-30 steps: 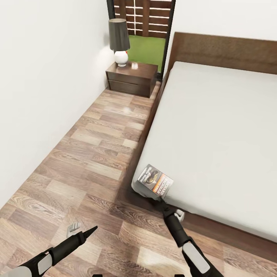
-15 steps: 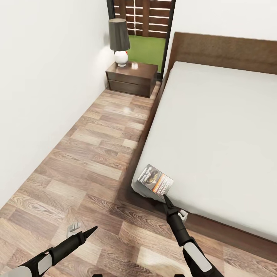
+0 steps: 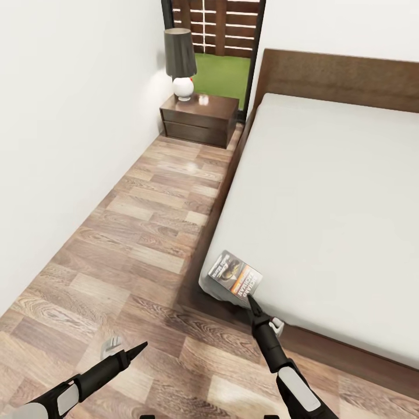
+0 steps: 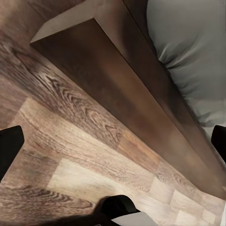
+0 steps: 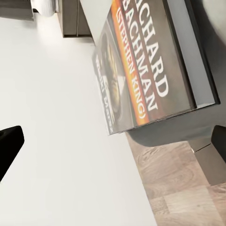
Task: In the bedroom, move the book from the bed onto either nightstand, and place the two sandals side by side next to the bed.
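Well, the bed (image 3: pixel 326 192) takes up most of the room ahead and to the far side of the right hand (image 3: pixel 252 304), its grey mattress running away toward the headboard. The floor (image 3: pixel 134 244) stretches off beyond the left hand (image 3: pixel 137 349) to the nightstand (image 3: pixel 199 119), which stands well apart from both hands with a lamp (image 3: pixel 180 61) on top.

The book (image 3: pixel 235 275) lies flat on the near corner of the mattress, directly in front of the right hand and just beyond its tips. Its long axis runs slantwise across that corner, one short end toward the hand and hanging slightly past the mattress edge.

The right hand is much the nearer; the left hand hangs low over the floor, well off to the side. In the right wrist view the dark fingertips (image 5: pixel 9 146) sit wide apart at the edges of the frame with the book (image 5: pixel 146 70) between and ahead of them, so that hand looks spread and holding nothing. The left hand's fingertips (image 4: pixel 8 148) likewise stand wide apart, empty, facing the bed frame (image 4: pixel 122 89).

I'd judge the coming move a short push forward to take the book's near end.
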Controlling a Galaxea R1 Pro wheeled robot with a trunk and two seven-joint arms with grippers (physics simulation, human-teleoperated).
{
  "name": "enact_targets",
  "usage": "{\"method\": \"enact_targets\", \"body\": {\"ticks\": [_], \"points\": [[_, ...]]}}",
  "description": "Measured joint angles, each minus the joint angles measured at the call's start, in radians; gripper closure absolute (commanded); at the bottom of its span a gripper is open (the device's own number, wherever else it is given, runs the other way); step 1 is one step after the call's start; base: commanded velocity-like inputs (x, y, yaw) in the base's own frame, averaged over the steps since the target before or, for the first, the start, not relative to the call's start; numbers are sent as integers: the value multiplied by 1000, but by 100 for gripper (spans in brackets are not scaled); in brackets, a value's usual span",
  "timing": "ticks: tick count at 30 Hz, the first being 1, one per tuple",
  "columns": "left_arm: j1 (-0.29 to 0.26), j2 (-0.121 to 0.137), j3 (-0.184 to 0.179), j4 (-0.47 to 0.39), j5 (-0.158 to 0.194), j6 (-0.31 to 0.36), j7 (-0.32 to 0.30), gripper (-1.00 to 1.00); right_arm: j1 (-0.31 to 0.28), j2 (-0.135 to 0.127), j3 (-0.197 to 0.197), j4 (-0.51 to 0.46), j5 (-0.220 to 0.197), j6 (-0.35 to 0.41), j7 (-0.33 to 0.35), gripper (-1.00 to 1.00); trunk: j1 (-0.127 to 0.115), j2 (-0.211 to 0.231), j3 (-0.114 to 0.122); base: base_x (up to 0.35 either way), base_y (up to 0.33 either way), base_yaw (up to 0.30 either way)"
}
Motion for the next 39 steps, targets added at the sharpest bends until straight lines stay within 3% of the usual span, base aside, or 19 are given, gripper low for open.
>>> {"method": "enact_targets", "body": {"ticks": [22,39], "points": [[0,-6,0,0,-1,0,-3,-100,1,-1,0,-1,0,0,0,-100,0,0,0,17,0,0],[0,-6,-1,0,-3,0,-2,-100,0,0,1,-1,0,0,0,-100,65,-119,-53,0,0,0]]}}
